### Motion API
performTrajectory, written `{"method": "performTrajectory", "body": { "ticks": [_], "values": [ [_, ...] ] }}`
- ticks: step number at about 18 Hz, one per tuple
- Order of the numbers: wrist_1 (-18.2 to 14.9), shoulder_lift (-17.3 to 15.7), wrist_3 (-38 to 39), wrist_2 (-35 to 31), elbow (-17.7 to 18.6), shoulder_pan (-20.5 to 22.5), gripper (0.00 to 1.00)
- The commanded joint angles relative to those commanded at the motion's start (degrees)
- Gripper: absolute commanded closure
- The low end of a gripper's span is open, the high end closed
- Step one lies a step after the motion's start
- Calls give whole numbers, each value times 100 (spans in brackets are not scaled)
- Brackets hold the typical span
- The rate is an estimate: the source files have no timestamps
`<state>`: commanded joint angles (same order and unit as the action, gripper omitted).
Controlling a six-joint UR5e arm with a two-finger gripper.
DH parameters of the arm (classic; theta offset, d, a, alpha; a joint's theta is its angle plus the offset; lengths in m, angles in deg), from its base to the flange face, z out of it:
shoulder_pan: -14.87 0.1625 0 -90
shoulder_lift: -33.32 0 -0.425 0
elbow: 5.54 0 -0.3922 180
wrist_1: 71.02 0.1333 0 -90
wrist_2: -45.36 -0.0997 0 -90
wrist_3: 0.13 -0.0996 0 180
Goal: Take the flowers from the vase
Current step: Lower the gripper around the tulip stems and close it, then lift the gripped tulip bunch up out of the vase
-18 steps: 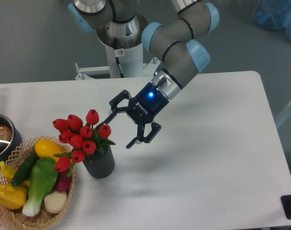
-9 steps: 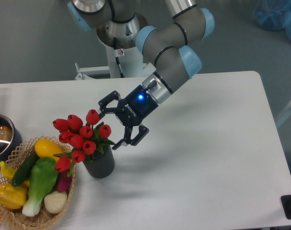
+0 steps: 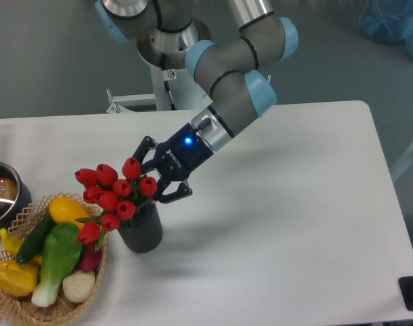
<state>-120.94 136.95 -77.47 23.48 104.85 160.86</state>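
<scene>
The gripper [image 3: 154, 175] was at the right edge of the flowers [image 3: 113, 194], coming in from about two o'clock of the bunch. Its two fingers stood apart, one finger [image 3: 143, 147] above the top right buds and the other finger [image 3: 172, 195] lower, beside the leaves. The two nearest red buds lay between them or just in front; I could not tell if the fingers touched them, and nothing was clearly gripped. A blue light shone on the gripper body.

The flowers stood in the vase [image 3: 142, 232], which was upright on the white table [image 3: 281, 224], left of the centre. At nine o'clock of the vase, just beside it, was the wicker basket [image 3: 54, 309] with toy vegetables [image 3: 56, 255]. The lowest bud hung over the basket rim. At the far left edge a steel pot [image 3: 1, 197] was partly visible.
</scene>
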Motion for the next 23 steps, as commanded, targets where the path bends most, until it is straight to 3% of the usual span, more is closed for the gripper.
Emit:
{"method": "performTrajectory", "body": {
  "ticks": [9,23],
  "values": [
    [-9,-44,18,35,35,70,100],
    [0,-369,79,1054,-26,413,100]
  ]
}}
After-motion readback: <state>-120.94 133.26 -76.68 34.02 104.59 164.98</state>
